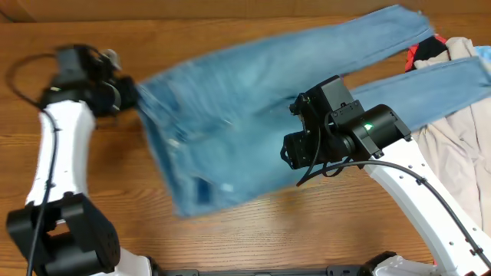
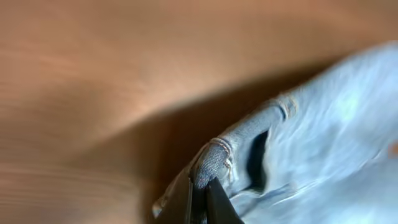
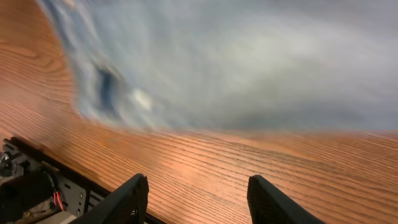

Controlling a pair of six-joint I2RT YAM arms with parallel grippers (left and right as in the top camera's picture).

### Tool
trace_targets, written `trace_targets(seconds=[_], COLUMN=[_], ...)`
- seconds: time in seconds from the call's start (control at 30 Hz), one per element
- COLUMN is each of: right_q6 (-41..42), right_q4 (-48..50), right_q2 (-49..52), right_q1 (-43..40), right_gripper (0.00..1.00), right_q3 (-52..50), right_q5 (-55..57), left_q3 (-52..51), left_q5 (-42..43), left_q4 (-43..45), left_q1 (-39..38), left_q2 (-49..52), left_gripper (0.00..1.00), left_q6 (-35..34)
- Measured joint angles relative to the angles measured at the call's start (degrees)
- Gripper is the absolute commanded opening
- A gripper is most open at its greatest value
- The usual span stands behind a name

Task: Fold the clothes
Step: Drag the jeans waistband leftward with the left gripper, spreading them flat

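Observation:
The light blue denim jeans (image 1: pixel 230 107) lie spread across the middle of the wooden table, legs reaching to the far right. My left gripper (image 1: pixel 126 96) is at the jeans' left edge, shut on a fold of the waistband (image 2: pixel 214 162). The jeans look blurred there. My right gripper (image 1: pixel 295 157) hovers over the jeans' lower right part. In the right wrist view its fingers (image 3: pixel 199 199) are half open and empty above bare wood, with the jeans (image 3: pixel 236 62) blurred beyond them.
A beige garment (image 1: pixel 460 146) lies at the right edge under one jeans leg, with red and black cloth (image 1: pixel 426 52) beside it. The table's front rail (image 3: pixel 37 180) shows below the right gripper.

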Motion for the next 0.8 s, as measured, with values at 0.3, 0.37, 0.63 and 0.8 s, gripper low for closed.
trace_targets(seconds=[0.3,0.37,0.63,0.8], right_q6=[0.0,0.0,0.0,0.0], right_q4=[1.7,2.1,3.6,3.8], right_q2=[0.0,0.0,0.0,0.0], right_q1=[0.0,0.0,0.0,0.0], right_gripper=[0.55,0.55,0.60,0.61], right_q3=[0.0,0.0,0.0,0.0], right_q5=[0.0,0.0,1.7,2.5], left_q3=[14.7,14.7,7.4,-3.0], left_q5=[-4.0,-4.0,-6.1,-13.8], left_q4=[-5.1,-11.8,-24.9,-23.0], left_q1=[9.0,8.5,6.5,6.4], left_q2=[-0.5,-0.5,-0.4,-0.3], left_gripper=[1.00,1.00,1.00,1.00], left_q6=[-0.7,-0.7,-1.4,-6.6])
